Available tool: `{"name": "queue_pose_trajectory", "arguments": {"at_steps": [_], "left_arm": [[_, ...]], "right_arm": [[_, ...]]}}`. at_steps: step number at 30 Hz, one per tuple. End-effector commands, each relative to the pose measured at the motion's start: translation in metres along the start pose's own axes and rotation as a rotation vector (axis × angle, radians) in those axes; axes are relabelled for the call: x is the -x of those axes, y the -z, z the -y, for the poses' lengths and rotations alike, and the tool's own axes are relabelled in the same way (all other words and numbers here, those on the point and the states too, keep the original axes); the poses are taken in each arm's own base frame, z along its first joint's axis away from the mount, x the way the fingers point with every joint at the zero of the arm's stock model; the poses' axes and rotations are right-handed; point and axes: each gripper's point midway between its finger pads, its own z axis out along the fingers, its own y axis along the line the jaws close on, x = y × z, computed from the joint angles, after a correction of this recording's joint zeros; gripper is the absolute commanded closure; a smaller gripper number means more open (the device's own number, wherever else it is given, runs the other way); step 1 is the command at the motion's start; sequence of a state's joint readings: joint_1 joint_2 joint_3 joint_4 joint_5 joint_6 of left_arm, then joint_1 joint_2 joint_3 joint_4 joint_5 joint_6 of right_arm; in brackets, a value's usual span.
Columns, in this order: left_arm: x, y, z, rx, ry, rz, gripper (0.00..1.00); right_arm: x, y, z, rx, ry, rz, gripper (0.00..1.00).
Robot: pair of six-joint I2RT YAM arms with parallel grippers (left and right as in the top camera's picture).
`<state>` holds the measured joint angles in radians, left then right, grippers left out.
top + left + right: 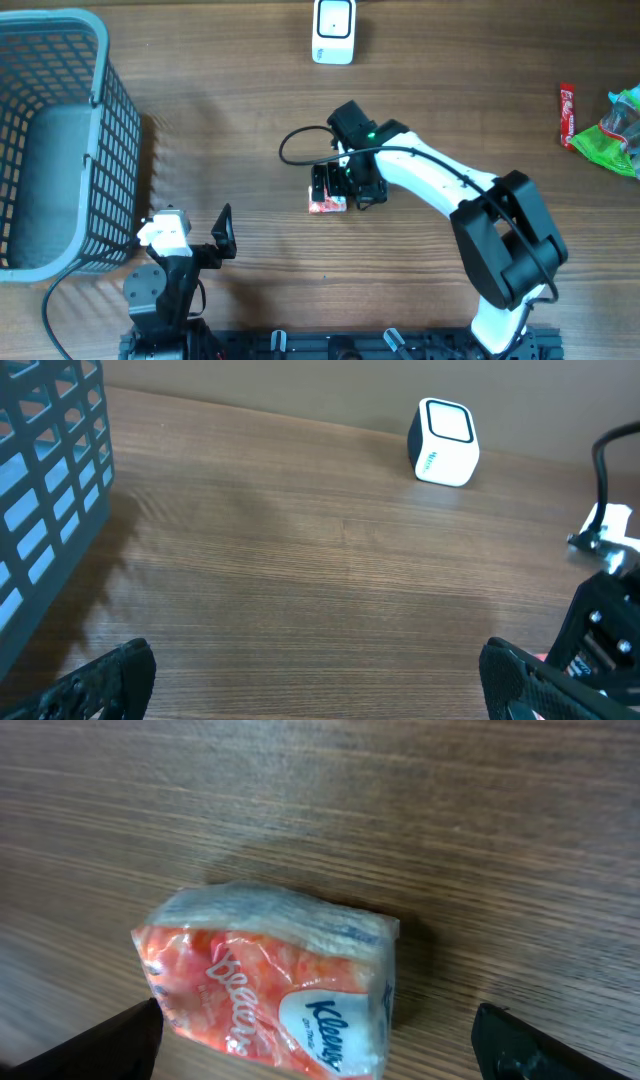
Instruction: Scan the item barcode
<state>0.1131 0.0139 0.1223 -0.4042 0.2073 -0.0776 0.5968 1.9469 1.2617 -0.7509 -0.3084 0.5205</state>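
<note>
The right claw (315,1032) hangs released, fingers spread wide of a tissue pack (270,980) lying at the table's (450,100) centre; the left claw (315,672), lower left, is spread empty.

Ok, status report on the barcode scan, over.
Both jaws open: left gripper parked by the basket, right gripper over the Kleenex tissue pack, not gripping. Pack flat on table, short of the scanner. Nothing between them.

Overhead top-down; wrists low over table (250,100)
</note>
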Motion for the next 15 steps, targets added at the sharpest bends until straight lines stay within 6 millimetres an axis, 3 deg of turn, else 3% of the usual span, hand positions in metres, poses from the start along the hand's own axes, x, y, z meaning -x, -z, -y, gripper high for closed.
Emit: {"name": "queue_pose_trajectory", "arguments": {"at_steps": [1, 7, 13, 15], "left_arm": [[0.001, 0.000, 0.000, -0.002, 0.008, 0.006, 0.00], [0.001, 0.000, 0.000, -0.002, 0.008, 0.006, 0.00], [0.001, 0.000, 0.000, -0.002, 0.008, 0.006, 0.00], [0.001, 0.000, 0.000, -0.002, 0.008, 0.006, 0.00]], "right_arm": [[0.004, -0.005, 0.000, -0.082, -0.021, 0.045, 0.00], [0.008, -0.009, -0.006, -0.167, -0.076, 0.142, 0.00], [0.007, -0.032, 0.009, -0.254, -0.102, 0.095, 0.01], [0.008, -0.032, 0.007, -0.257, -0.094, 0.084, 0.12]]}}
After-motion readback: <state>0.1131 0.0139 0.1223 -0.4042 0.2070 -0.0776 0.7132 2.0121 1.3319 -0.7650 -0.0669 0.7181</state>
